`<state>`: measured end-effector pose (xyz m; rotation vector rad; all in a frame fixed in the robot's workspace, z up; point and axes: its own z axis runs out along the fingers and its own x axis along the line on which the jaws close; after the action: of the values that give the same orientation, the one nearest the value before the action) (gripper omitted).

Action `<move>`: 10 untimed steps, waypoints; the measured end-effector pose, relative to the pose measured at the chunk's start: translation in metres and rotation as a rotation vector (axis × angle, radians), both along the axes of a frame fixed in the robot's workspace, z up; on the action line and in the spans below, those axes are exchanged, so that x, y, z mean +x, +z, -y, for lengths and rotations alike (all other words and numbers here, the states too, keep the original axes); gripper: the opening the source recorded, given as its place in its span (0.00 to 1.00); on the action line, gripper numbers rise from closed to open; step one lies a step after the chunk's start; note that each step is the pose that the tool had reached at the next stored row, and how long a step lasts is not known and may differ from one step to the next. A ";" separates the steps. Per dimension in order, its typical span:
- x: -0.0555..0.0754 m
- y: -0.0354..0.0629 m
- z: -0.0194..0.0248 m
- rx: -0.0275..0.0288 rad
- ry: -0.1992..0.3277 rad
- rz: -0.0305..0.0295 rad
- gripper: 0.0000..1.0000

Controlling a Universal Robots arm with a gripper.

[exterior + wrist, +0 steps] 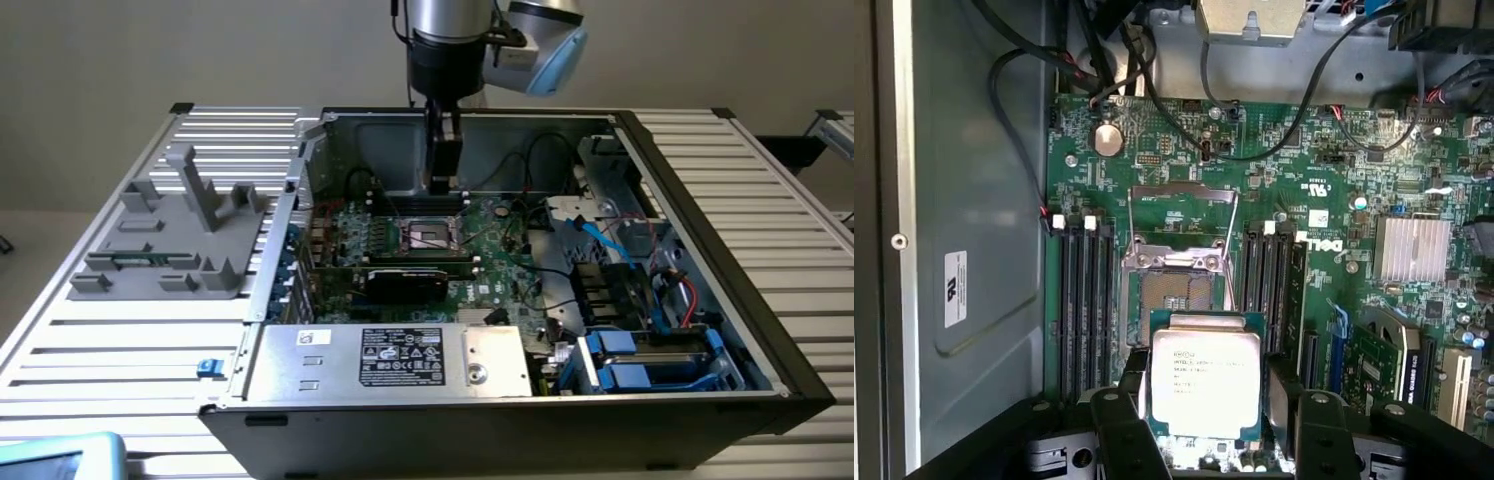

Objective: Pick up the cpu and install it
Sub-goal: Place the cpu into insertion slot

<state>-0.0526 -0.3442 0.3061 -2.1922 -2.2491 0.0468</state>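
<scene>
The cpu (1205, 376), a flat square chip with a silver top and printed text, sits between my gripper's (1204, 405) black fingers (1286, 400), which are shut on its two sides. It hangs just above the motherboard, close beside the open socket (1174, 290), whose metal frame is swung up. In the exterior view my gripper (442, 186) reaches down into the open computer case, right behind the socket (430, 236).
Memory slots (1082, 300) flank the socket on both sides. Black cables (1054, 80) loop over the board's far end. A grey fixture block (180, 235) stands on the exterior view's left, outside the case. The power supply (387, 358) lines the near case wall.
</scene>
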 end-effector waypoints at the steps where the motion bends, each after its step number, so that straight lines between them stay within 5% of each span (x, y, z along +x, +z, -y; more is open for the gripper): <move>1: 0.000 -0.0011 0.0002 0.0000 0.000 -0.0001 0.55; 10: -0.004 -0.0173 0.0009 -0.0001 -0.004 0.0013 0.55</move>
<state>-0.0570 -0.3452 0.2888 -2.1968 -2.2459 0.0455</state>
